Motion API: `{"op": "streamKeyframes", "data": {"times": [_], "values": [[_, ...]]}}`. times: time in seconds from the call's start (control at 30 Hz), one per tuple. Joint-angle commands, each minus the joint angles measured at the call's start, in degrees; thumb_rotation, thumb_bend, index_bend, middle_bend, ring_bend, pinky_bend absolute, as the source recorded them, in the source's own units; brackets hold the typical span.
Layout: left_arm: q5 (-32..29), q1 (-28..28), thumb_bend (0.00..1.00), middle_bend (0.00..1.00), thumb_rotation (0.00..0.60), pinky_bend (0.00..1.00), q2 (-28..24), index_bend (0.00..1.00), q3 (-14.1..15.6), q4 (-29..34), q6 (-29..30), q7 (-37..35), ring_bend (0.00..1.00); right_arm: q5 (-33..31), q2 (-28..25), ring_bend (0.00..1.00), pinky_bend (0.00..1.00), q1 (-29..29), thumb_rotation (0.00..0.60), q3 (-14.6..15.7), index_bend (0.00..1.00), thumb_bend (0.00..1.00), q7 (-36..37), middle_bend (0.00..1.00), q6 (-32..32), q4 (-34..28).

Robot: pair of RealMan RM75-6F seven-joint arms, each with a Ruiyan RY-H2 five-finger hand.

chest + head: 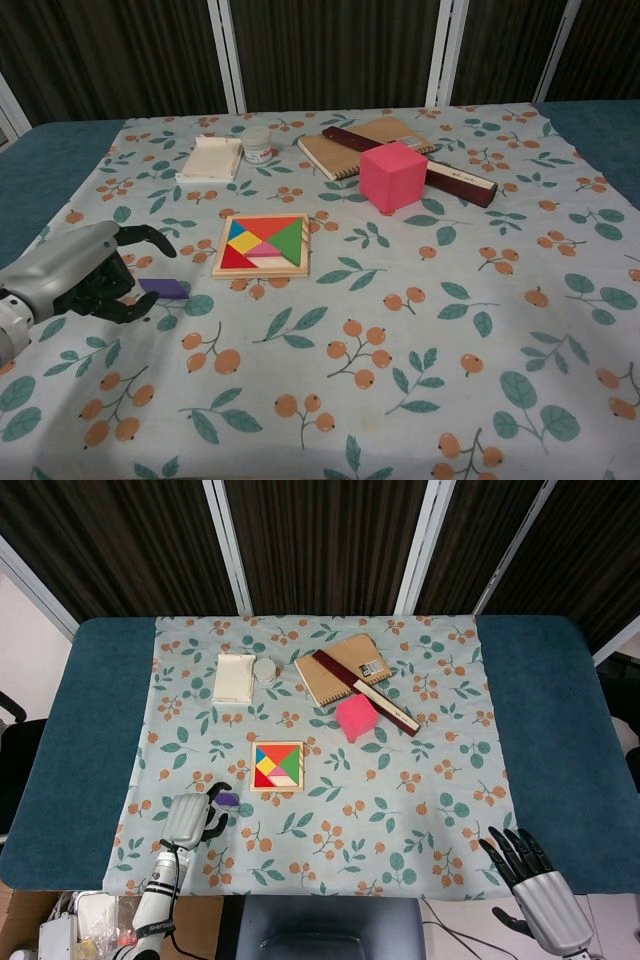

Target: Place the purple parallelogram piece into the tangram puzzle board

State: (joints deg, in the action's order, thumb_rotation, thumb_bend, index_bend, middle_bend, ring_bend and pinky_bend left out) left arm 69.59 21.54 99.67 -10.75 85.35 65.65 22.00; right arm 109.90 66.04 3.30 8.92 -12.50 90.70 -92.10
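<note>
The flat purple parallelogram piece was seen lying on the cloth, right at the curled left hand; contact couldn't really be confirmed. The wooden tangram puzzle board was sat nearby. The right hand was spread, nothing held.

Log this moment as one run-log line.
left hand: at small purple parallelogram piece, grasp unclear | right hand: open, idle | square wooden tangram puzzle board: parallelogram slot unfilled

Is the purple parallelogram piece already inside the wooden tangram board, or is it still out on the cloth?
Out. The purple parallelogram piece lies flat on the floral cloth, apart from the wooden tangram board, beside the left hand.
</note>
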Motion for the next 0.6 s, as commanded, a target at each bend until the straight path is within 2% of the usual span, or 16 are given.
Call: {"op": "streamKeyframes", "data": {"times": [0.03,0.6], "values": [[-1.66,1.06,0.39,1.00,0.600,1.00,1.54,0.31,-0.83,-2.32,-0.68,-0.06,1.00,0.06,-0.08,0.00,0.00,-0.03,0.600,0.05,0.00,0.12,0.16,0.00,0.06,0.00],[-2.92,2.70,0.39,1.00,0.600,1.00,4.91,0.37,-0.38,-10.70,0.05,-2.30,1.00,0.37,-0.02,0.00,0.00,0.12,0.600,0.10,0.00,0.12,0.74,0.00,0.95,0.54]]}}
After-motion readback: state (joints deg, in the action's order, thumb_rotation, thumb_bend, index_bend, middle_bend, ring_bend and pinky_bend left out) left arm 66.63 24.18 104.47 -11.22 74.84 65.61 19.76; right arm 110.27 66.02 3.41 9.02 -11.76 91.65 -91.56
